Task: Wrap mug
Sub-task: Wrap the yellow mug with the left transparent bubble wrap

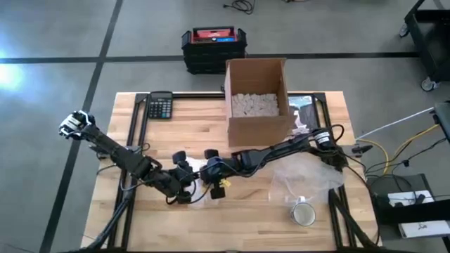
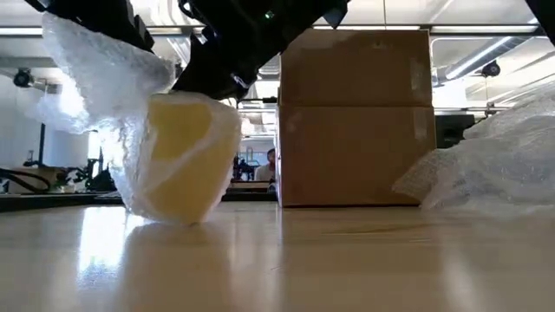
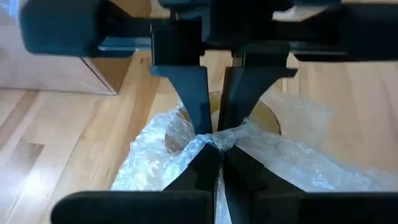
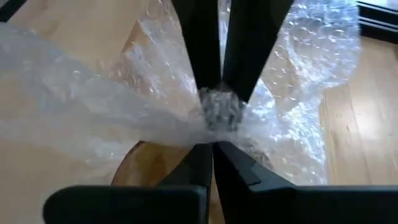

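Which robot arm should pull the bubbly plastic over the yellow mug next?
Probably the right gripper: its jaws are shut on a large bunched piece of bubble wrap draped over the yellow mug. The left gripper only pinches a smaller twist beside it.

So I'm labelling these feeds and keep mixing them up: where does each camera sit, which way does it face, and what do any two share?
High: above the table, looking straight down; both arms meet at the yellow mug, with the box behind.
Low: at tabletop height, looking level; arms enter from above the mug in bubble wrap.
Left wrist: on the left arm; the left hand pinches wrap.
Right wrist: on the right arm; the right hand pinches wrap.
High and low share the box and mug.
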Robot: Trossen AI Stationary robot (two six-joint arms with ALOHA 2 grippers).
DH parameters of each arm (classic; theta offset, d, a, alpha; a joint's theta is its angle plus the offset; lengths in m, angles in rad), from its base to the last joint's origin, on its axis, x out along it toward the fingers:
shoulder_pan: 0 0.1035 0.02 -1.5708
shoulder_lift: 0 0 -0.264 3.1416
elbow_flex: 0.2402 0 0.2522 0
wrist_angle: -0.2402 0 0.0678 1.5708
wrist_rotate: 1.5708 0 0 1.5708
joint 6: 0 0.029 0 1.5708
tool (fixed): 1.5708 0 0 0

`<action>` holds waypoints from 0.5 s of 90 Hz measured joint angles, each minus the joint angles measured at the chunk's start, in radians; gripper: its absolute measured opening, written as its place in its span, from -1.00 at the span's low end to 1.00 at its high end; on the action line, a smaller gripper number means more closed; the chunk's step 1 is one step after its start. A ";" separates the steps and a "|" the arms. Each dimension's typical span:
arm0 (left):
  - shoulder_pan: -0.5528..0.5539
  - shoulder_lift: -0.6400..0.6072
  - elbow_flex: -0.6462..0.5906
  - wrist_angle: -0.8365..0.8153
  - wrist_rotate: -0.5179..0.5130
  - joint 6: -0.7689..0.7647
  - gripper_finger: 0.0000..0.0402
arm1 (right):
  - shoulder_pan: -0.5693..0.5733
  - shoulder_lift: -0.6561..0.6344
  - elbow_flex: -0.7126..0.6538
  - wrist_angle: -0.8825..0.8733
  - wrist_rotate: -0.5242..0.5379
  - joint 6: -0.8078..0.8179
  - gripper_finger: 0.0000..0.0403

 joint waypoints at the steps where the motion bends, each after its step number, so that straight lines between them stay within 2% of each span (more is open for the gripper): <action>1: 0.000 0.000 0.000 0.001 0.002 -0.001 -1.00 | 0.000 0.000 0.000 0.000 0.000 0.000 -1.00; 45: 0.000 0.034 -0.017 0.012 0.003 -0.016 -1.00 | 0.000 -0.037 -0.001 -0.058 0.001 -0.017 -1.00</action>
